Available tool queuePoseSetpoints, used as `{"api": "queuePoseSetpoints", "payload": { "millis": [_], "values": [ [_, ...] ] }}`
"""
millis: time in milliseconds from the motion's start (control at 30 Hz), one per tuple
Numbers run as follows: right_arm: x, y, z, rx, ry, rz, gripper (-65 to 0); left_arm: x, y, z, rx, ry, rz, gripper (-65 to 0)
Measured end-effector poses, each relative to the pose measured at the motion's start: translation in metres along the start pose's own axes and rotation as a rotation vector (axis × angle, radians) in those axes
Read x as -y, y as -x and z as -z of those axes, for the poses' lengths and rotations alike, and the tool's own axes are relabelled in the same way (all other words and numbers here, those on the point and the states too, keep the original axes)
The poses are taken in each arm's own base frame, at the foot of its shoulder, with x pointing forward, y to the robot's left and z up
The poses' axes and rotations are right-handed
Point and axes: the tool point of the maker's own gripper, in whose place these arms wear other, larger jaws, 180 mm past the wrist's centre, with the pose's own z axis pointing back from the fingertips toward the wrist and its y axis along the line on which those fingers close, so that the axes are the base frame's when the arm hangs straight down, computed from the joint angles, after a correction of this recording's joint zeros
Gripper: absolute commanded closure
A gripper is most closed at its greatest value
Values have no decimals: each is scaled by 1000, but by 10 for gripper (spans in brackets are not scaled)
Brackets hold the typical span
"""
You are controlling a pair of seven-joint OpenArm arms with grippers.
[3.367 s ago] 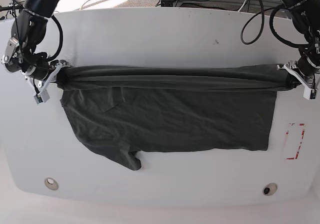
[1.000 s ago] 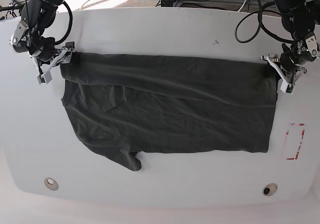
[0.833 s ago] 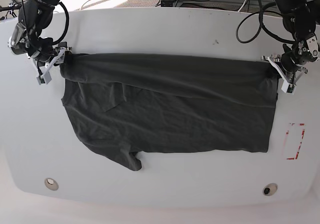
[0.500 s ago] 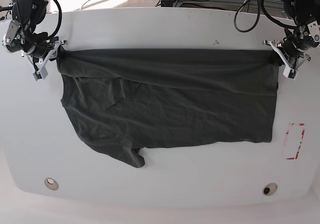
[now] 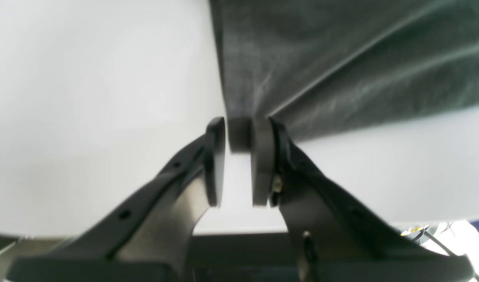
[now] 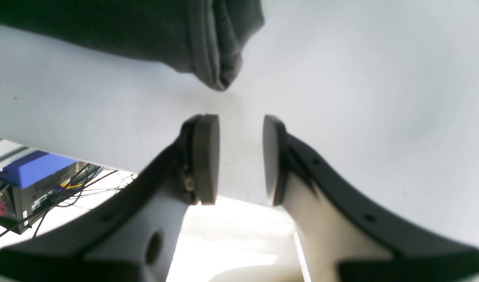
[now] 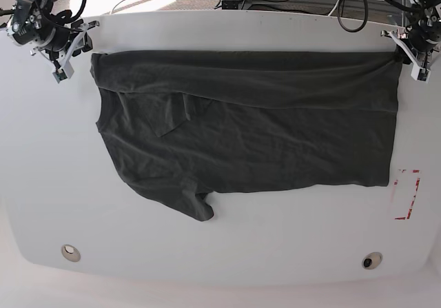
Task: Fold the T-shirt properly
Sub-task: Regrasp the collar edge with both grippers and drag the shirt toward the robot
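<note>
The T-shirt [image 7: 248,129] lies spread with its long axis running between the two arms. The left gripper [image 5: 238,135] pinches one far corner of it. The right gripper [image 6: 239,133] is parted and empty, with the bunched hem just ahead of it and apart. The T-shirt's folded underside is hidden

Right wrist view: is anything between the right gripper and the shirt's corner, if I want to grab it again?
Nothing visible. The right gripper stands open with only bare white table between it and the bunched corner of the dark charcoal-grey T-shirt just ahead; they are apart.
</note>
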Motion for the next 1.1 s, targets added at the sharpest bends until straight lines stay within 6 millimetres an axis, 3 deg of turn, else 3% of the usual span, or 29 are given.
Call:
{"api": "queuePoseSetpoints", "payload": {
  "millis": [100, 167, 300, 433, 500, 600, 700, 967, 1100],
  "values": [
    [-6, 8, 3, -16, -14, 16, -181, -3, 14, -2, -51, -14, 0, -154],
    [-6, 10, 4, -27, -9, 16, -205, -2, 12, -2, -40, -10, -6, -233],
    [-5, -4, 0, 12, 0, -2, -357, -7, -4, -9, 5, -33, 8, -328],
    [-4, -21, -7, 54, 21, -32, -479, -10, -24, -22, 8, -72, 62, -342],
    [-3, -32, -9, 84, 25, -39, -504, -12, -44, -28, 55, -92, 85, -342],
    [1, -45, -10, 112, 38, -42, -515, -13, -58, -29, 82, -102, 90, -342],
    [5, -51, -4, 128, 32, -17, -515, -14, -56, -27, 74, -101, 81, -340],
    [9, -31, 22, 66, -22, 83, -510, -20, -55, -3, 64, -68, -14, -339],
    [11, -34, 28, 88, -34, 109, -503, -21, -57, 9, 64, -49, -52, -338]
  ]
}}
